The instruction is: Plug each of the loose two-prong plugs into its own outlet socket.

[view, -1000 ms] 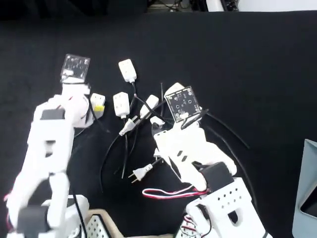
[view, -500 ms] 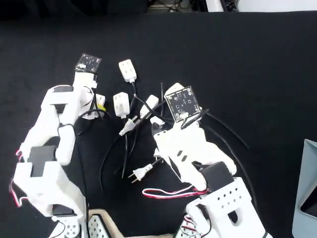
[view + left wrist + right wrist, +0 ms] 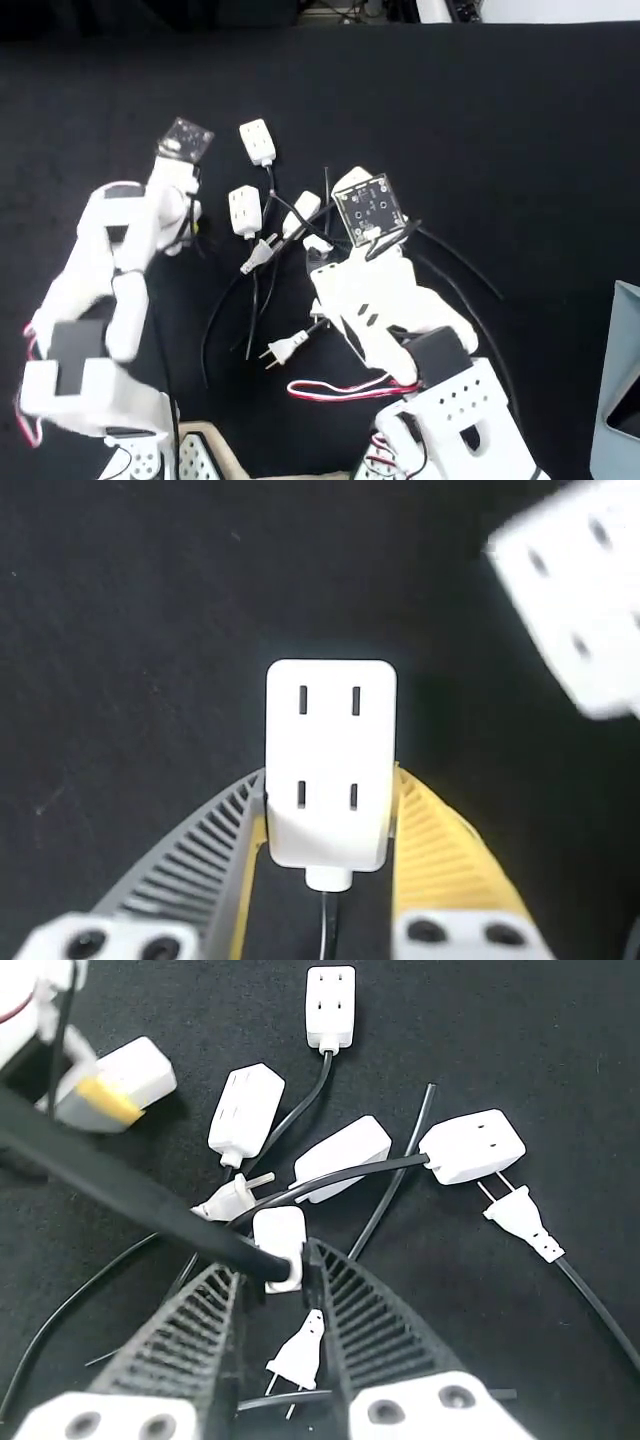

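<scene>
Six outlet sockets (image 3: 330, 995), three loose plugs (image 3: 519, 1218)

Your high cam's fixed, looking down over the table (image 3: 520, 150), arms in from 6 o'clock. Left wrist cam: v. close on one outlet block (image 3: 330, 750). Right wrist cam's further back, sharing w/ high cam the outlet cluster (image 3: 245, 210) (image 3: 245, 1110), 10 o'clock from above.

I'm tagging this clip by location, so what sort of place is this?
Most likely a robotics lab or test bench. Two white robot arms work side by side at a black-covered table, with white outlet sockets and loose two-prong plugs on black cords laid out as practice pieces.
</scene>
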